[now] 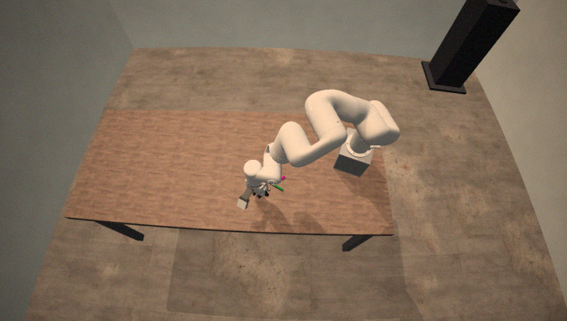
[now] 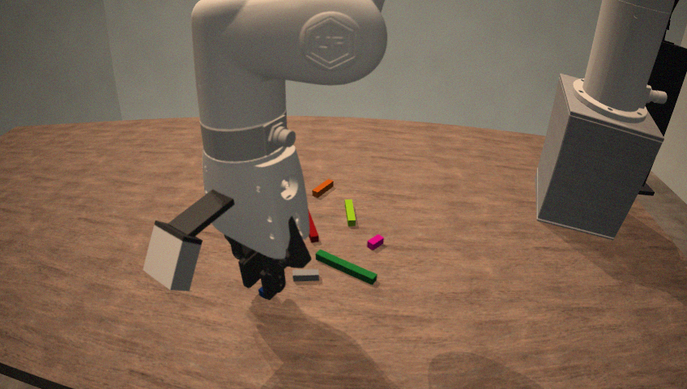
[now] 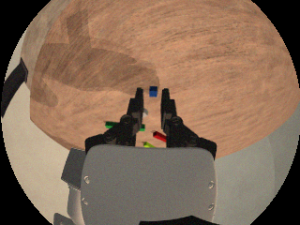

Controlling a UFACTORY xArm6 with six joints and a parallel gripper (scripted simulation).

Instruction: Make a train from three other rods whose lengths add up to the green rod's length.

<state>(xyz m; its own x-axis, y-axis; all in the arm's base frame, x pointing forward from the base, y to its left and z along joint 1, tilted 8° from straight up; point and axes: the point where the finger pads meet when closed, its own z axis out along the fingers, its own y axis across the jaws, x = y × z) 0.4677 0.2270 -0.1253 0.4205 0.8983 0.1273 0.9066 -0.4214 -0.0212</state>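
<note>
wrist cam: pincer (image 1: 261, 195) (image 2: 270, 292) (image 3: 152, 97) part open, gap each side of blue rod (image 2: 262, 292) (image 3: 153, 92).

Rods (image 1: 277, 187) (image 2: 346, 266) (image 3: 111, 125) on table (image 1: 159, 158) (image 2: 458, 202) (image 3: 211, 61); in exterior view, arm base (image 1: 350, 164) (image 2: 595, 178) right of rods.

In the wrist view, the small grey rod (image 3: 145, 112) behind the black jaws is too blurred to outline.

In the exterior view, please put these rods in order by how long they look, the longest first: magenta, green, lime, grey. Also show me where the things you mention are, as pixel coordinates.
1. Green rod (image 2: 346, 266) (image 1: 277, 187) (image 3: 111, 125)
2. Lime and grey rods (image 2: 350, 211) (image 3: 148, 145), which look too alike to rank
3. Magenta rod (image 2: 375, 241) (image 1: 283, 177)
</note>
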